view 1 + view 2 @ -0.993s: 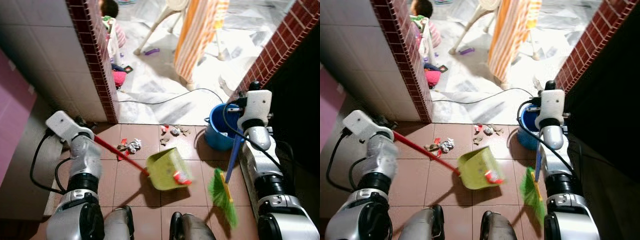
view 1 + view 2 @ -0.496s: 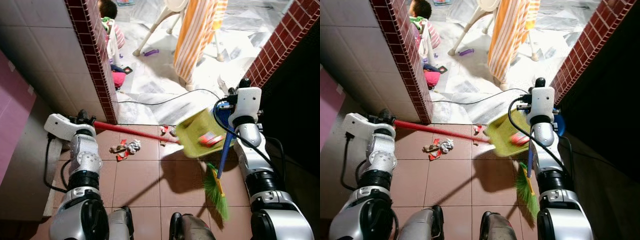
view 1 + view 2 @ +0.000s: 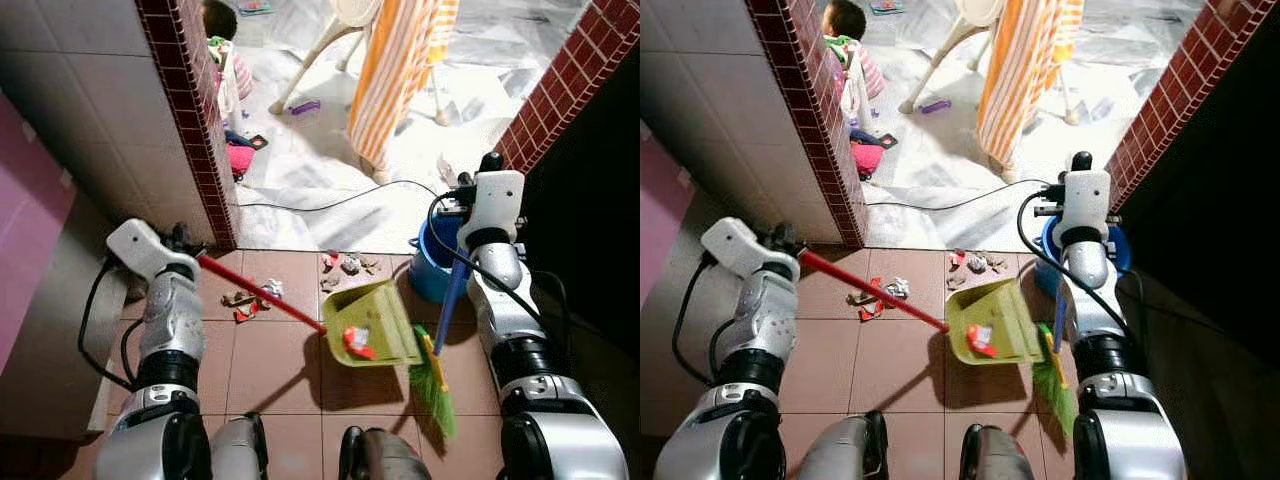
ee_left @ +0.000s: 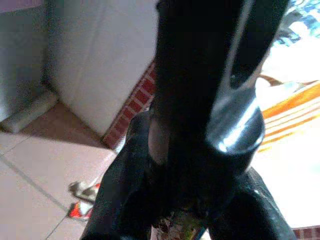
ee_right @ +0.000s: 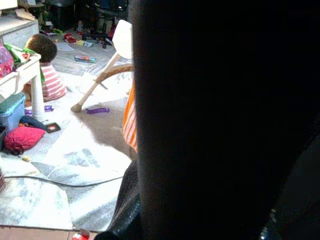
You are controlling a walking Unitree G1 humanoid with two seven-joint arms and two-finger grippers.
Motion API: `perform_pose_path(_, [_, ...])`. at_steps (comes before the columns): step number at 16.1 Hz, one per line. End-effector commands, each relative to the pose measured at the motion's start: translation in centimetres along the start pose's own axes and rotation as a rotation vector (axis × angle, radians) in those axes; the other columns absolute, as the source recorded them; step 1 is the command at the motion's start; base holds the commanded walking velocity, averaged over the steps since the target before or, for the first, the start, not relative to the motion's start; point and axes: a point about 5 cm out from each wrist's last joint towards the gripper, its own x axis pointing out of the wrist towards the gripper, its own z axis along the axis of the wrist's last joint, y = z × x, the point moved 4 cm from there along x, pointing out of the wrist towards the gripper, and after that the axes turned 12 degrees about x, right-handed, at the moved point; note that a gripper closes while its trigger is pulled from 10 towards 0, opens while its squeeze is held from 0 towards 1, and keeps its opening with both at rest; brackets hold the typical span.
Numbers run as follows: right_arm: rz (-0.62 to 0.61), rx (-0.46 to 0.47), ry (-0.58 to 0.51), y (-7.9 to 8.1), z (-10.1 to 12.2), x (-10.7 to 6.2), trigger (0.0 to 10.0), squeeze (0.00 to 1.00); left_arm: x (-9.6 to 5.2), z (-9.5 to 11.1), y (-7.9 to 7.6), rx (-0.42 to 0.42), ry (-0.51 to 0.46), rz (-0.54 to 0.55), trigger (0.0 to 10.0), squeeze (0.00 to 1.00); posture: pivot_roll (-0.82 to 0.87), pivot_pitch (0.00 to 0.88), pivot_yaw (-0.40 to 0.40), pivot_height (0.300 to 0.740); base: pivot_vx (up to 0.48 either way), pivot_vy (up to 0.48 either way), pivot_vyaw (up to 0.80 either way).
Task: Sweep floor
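Bristles of the green broom [image 3: 433, 385] sit nearest you on the tiled floor [image 3: 270, 370], just beside the yellow-green dustpan [image 3: 368, 325], which holds one red scrap [image 3: 358, 349]. Watch that pan: tip it and the scrap could slide back out, and the blue bucket [image 3: 432, 268] close behind could catch a careless swing. Your left arm reaches out low, its left claw [image 3: 185, 242] at the pan's red handle [image 3: 260, 292]; your right arm is raised, the right claw [image 3: 465, 190] at the broom's blue pole. Both are clamped. Farther off, loose litter [image 3: 345, 264] lies unswept by the threshold.
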Motion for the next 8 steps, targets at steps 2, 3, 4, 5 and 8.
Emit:
perform_pose_path(2, [0.007, 0.025, -0.037, 0.6, 0.9, 0.5, 10.0, 0.00, -0.4, 1.2, -1.2, 0.087, -0.084, -0.056, 10.0, 0.00, 0.01, 0.110, -0.042, 0.740, 0.000, 0.000, 0.00])
perform_pose_path(3, [0.007, 0.026, -0.038, 0.6, 1.0, 0.5, 10.0, 0.00, -0.5, 1.3, -1.4, 0.130, -0.097, -0.064, 10.0, 0.00, 0.01, 0.108, -0.042, 0.740, 0.000, 0.000, 0.00])
perform_pose_path(4, [0.003, 0.020, -0.044, 0.6, 1.2, 0.6, 10.0, 0.00, -0.9, 1.7, -2.1, 0.307, -0.141, -0.096, 10.0, 0.00, 0.01, 0.099, -0.038, 0.740, 0.000, 0.000, 0.00])
perform_pose_path(5, [-0.003, 0.015, -0.045, 0.5, 1.2, 0.6, 10.0, 0.00, -1.1, 1.9, -2.3, 0.348, -0.159, -0.114, 10.0, 0.00, 0.01, 0.098, -0.038, 0.740, 0.000, 0.000, 0.00])
perform_pose_path(8, [-0.031, 0.084, -0.014, 0.5, 0.3, 0.1, 10.0, 0.00, -2.3, 2.1, -3.3, 0.501, -0.212, -0.183, 10.0, 0.00, 0.01, 0.088, -0.030, 0.740, 0.000, 0.000, 0.00])
